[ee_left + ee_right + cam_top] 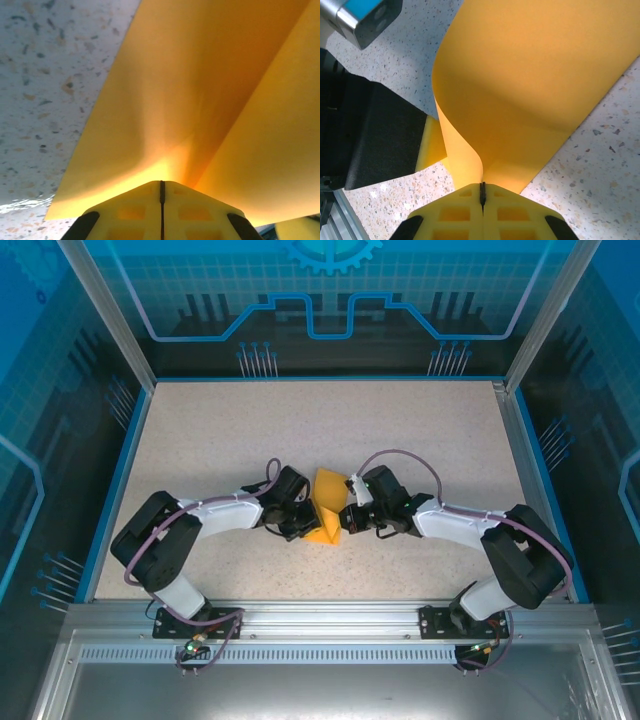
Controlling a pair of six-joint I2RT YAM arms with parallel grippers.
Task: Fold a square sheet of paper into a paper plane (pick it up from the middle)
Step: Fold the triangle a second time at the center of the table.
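Item inspected: thin, orange-yellow square sheet of paper (325, 502), part-folded and bowed. It sits over the middle of the speckled beige counter (420, 430), toward the near edge.
Long axis: roughly 12 to 6 o'clock in the top view, running between the two arms.
Left gripper (303, 523): yellow fingers pressed together on the sheet's 9 o'clock side. In the wrist view, the paper (200, 90) fans out from the closed seam.
Right gripper (347, 515): likewise clamped, on the 3 o'clock side. The paper (530, 75) curls away toward 12 o'clock.
Governing relation: the sheet lies at 3 o'clock from the left gripper and 9 o'clock from the right. Neither arm is nearer, since both are in contact.
Assessment: the next move likely needs both arms working together, or the sheet may tear or skew.
Count: one sheet, two grippers, two arms.
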